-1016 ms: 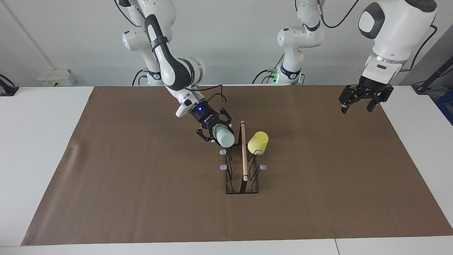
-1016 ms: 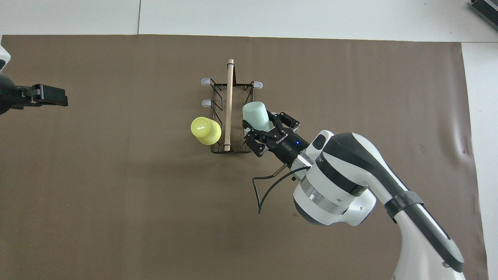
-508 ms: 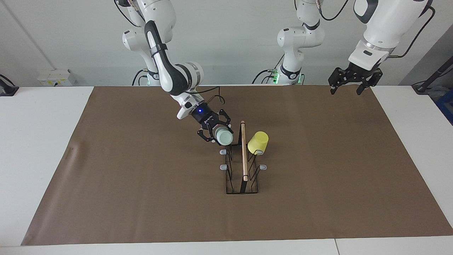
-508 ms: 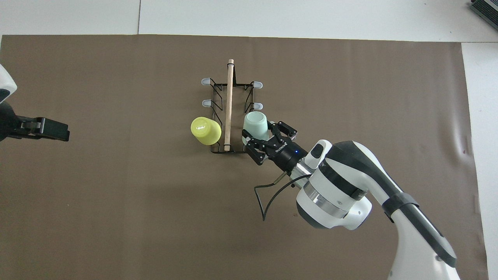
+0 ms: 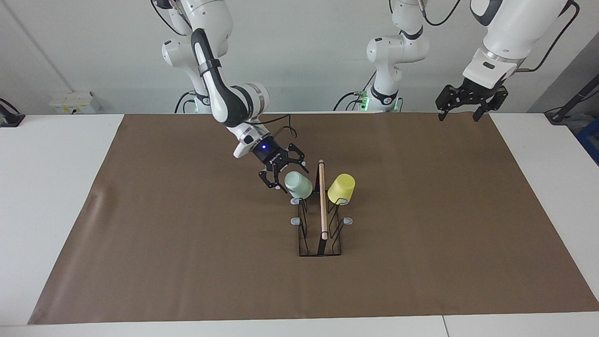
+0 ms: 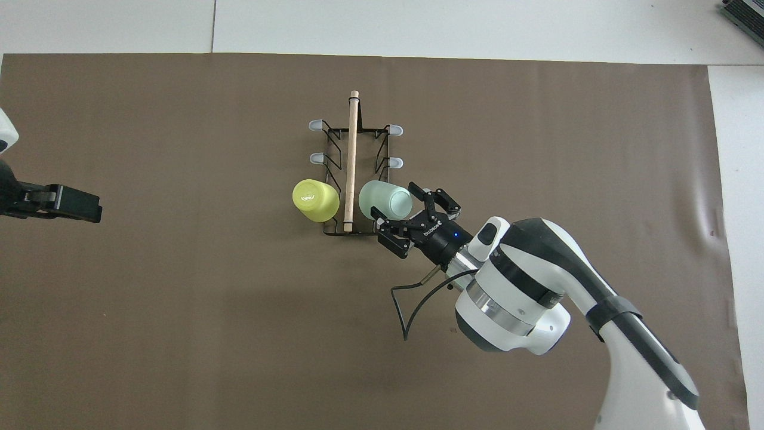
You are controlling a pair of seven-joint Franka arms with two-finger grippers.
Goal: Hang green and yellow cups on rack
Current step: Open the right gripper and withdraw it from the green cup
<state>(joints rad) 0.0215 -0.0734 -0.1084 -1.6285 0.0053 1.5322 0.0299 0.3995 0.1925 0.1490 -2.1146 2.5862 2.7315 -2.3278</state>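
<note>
The pale green cup [image 5: 298,185] [image 6: 385,199] rests tilted on a prong of the black wire rack [image 5: 322,243] [image 6: 334,230], on the right arm's side at the end nearer the robots. My right gripper [image 5: 293,176] [image 6: 398,209] is open, its jaws spread around the cup's base end. The yellow cup [image 5: 341,188] [image 6: 315,200] hangs upside down on the matching prong on the left arm's side of the wooden rod [image 5: 322,201] [image 6: 351,155]. My left gripper [image 5: 459,114] [image 6: 76,203] waits open and high over the mat's edge at its own end.
A brown mat [image 5: 187,243] covers most of the white table [image 5: 51,187]. Several grey-tipped prongs [image 5: 295,220] of the rack stand free. A black cable [image 6: 406,298] loops from the right wrist.
The right gripper lowered the green cup onto the prong and opened; the cup now leans away from the rod. The left gripper rose and drew back toward the robots.
</note>
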